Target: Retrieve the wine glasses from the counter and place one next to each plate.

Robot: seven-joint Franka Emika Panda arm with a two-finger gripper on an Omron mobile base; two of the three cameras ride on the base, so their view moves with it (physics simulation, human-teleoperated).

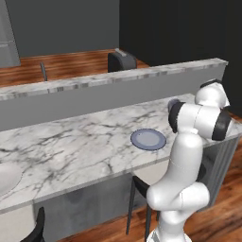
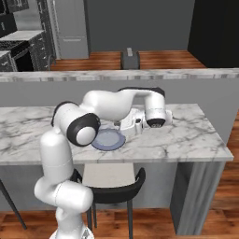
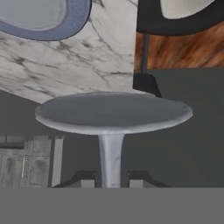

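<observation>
The end effector (image 3: 111,183) is clenched on the stem of a wine glass (image 3: 113,114). In the hand view the two dark fingertips (image 3: 85,180) sit on either side of the thin grey stem, close against it, and the glass's round foot spreads wide across the middle of the picture, so the camera looks along the stem toward the foot.

Beyond the foot lies the white marble tabletop (image 3: 87,61) with grey veins. A pale grey-blue plate (image 3: 43,17) with a raised rim shows at the upper left corner of that view, resting on the marble near the glass. A dark stool (image 3: 175,19) stands past the tabletop edge, above wooden floor.

In the right base view the white arm reaches forward over the tabletop (image 2: 186,135), with the hand held low just beside the plate (image 2: 108,140), on its right. The glass itself is hidden behind the hand there.

In the left base view the plate (image 1: 148,139) lies flat on the tabletop (image 1: 71,146), near its front edge, with the arm's elbow to its right.
</observation>
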